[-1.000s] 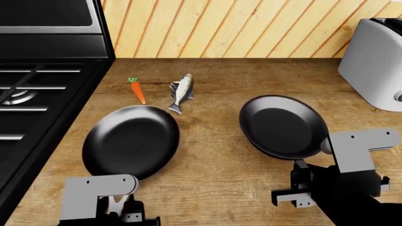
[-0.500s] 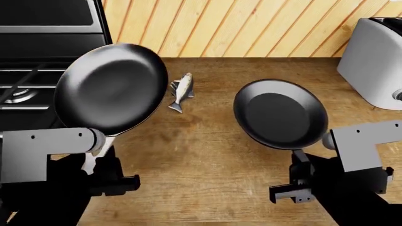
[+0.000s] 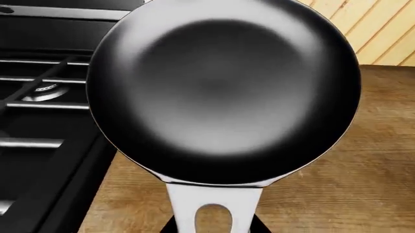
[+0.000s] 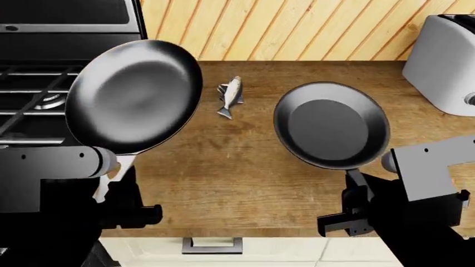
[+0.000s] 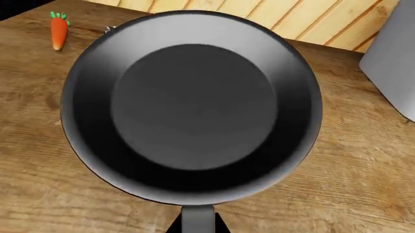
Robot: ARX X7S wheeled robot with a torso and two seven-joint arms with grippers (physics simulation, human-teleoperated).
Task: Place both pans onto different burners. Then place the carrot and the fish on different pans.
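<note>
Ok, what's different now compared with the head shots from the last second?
The left gripper has lifted the larger pan off the counter and carried it up toward the stove; it now hides the carrot in the head view. The view itself shifted a little. The right gripper has lifted the smaller pan too; the fish and toaster stayed put.

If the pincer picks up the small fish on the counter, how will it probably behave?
The fish looks slim and tapered, so it may slip or twist between the fingers. It seems light for its size. Lying flat on the counter, it probably will not roll.
</note>
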